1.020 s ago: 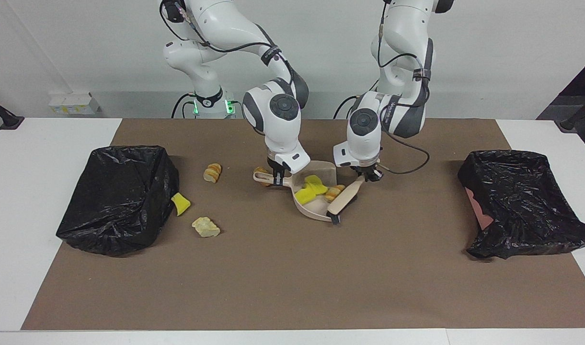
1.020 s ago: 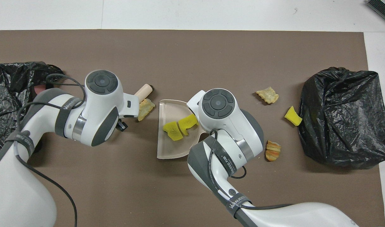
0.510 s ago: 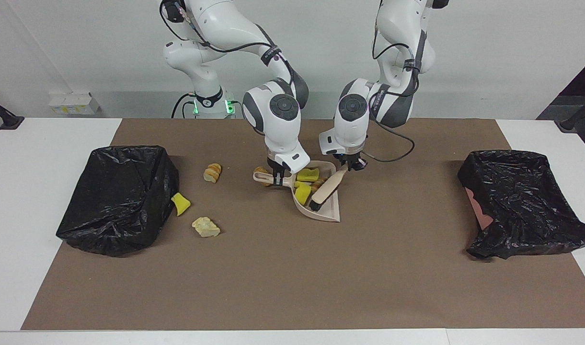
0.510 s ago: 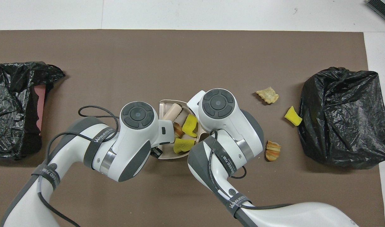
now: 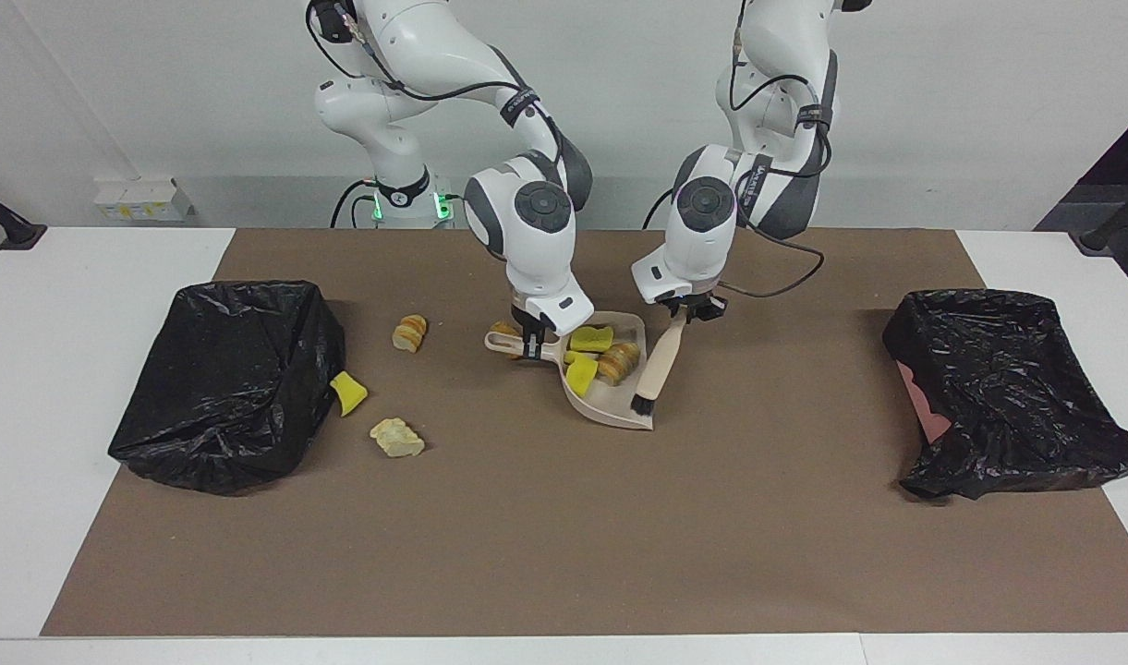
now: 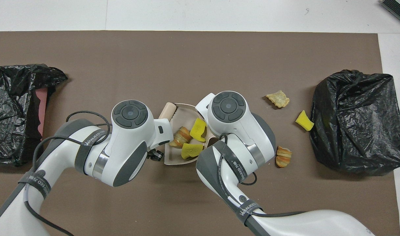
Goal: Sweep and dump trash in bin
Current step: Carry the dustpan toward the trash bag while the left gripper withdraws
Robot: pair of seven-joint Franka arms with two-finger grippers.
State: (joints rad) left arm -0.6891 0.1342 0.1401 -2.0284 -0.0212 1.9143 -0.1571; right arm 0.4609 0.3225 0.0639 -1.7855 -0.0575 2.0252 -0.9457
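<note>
My right gripper (image 5: 533,346) is shut on the handle of the beige dustpan (image 5: 610,406), which rests on the brown mat. In the pan (image 6: 172,159) lie pieces of trash: two yellow sponge chunks (image 5: 591,339) (image 5: 580,374) and an orange-brown bread piece (image 5: 619,360). My left gripper (image 5: 688,314) is shut on the handle of the beige brush (image 5: 658,365). The brush's black bristles (image 5: 641,404) are at the pan's open edge. More trash lies loose toward the right arm's end: a bread piece (image 5: 410,332), a yellow chunk (image 5: 348,392) and a pale piece (image 5: 397,438).
A black-bagged bin (image 5: 226,383) stands at the right arm's end of the mat, and another (image 5: 1007,388) at the left arm's end. One more bread piece (image 5: 503,328) lies beside the pan's handle, partly hidden by the right gripper.
The left gripper swept the brush into the pan, pushing the bread piece in among the sponge chunks, then drew it back to the pan's open edge. The right gripper and pan barely moved.
</note>
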